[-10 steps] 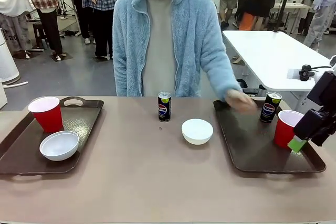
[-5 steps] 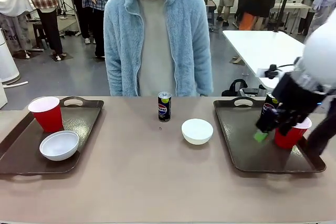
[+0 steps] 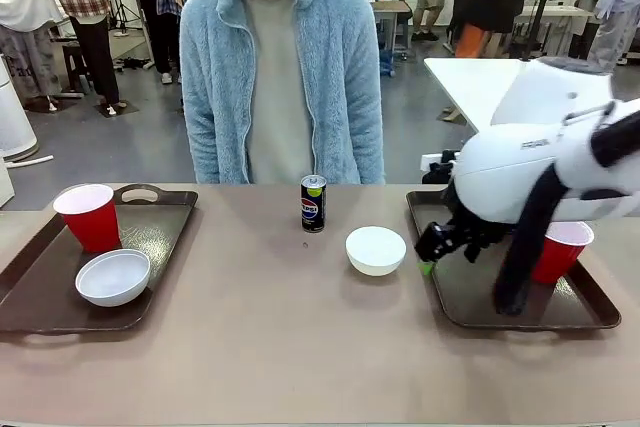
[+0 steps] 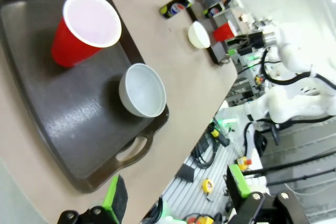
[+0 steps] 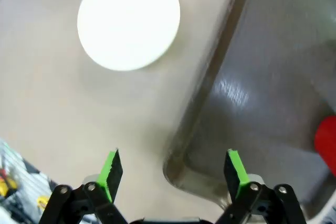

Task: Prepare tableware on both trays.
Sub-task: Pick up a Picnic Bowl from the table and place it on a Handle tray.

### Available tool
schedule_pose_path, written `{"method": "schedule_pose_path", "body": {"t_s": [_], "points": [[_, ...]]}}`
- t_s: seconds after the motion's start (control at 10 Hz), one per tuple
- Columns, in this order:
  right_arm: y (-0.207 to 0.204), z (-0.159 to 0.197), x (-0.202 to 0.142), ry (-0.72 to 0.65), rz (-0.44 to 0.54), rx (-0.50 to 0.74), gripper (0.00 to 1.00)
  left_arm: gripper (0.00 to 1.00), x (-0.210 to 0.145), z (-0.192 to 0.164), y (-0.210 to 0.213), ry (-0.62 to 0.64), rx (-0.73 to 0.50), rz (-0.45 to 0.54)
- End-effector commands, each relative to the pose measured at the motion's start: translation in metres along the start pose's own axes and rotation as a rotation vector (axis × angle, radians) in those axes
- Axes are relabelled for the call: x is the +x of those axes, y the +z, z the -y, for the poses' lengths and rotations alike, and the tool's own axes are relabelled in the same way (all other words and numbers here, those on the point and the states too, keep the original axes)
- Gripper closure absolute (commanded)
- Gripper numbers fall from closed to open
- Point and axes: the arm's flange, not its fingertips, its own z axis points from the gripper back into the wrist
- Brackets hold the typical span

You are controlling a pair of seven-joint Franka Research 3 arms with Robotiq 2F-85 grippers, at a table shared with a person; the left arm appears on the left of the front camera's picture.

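In the front view, the person [image 3: 280,77] is standing at the far edge of the table [image 3: 300,357] with both arms hanging down. The left tray [image 3: 30,292] is lying along the table's left edge, carrying a red cup [image 3: 88,215] at its far left corner and a white bowl [image 3: 113,277] toward its near edge. A dark can [image 3: 313,204] is standing upright on the bare table near the middle of the far edge. The second bowl [image 3: 376,250] is sitting on the bare table just beside the left rim of the right tray [image 3: 470,297], and the second red cup [image 3: 560,252] is standing by that tray's right rim. The right gripper [image 3: 430,255] is hanging over the tray's left rim, near the bowl but apart from it. In the left wrist view, the left gripper [image 4: 176,192] is hovering off the end of the left tray [image 4: 79,129] with its fingers spread wide and gripping nothing; the cup [image 4: 86,27] and bowl [image 4: 142,90] are resting on the tray, while the can [image 4: 176,8] is standing farther along the table. In the right wrist view, the right gripper [image 5: 173,174] is holding its fingers fully apart and empty above a corner of the tray [image 5: 262,93]; the bowl [image 5: 128,19] is lying ahead on the table, just outside the rim.
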Motion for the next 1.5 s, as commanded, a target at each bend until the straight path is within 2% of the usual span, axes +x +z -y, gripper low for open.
{"method": "schedule_pose_path", "body": {"t_s": [0.0,0.3,0.5,0.7,1.0,1.4], "points": [[0.01,0.006,-0.013,0.011,-0.014,-0.003,0.0,0.0,-0.001,0.002,0.001,-0.005,-0.007,0.01],[0.01,0.006,-0.013,0.011,-0.014,-0.003,0.0,0.0,-0.001,0.002,0.001,-0.005,-0.007,0.01],[0.008,0.0,0.006,0.013,0.018,-0.013,0.0,0.0,-0.001,0.002,0.001,-0.005,-0.007,0.01],[-0.001,-0.018,0.03,0.063,-0.003,-0.079,0.0,0.0,-0.001,0.002,0.001,-0.005,-0.007,0.01],[-0.017,-0.033,0.052,0.089,-0.021,-0.115,0.0,0.0,-0.001,0.002,0.001,-0.005,-0.007,0.01],[-0.034,-0.056,0.098,0.102,-0.042,-0.17,0.0,0.0,-0.001,0.002,0.001,-0.005,-0.007,0.01]]}}
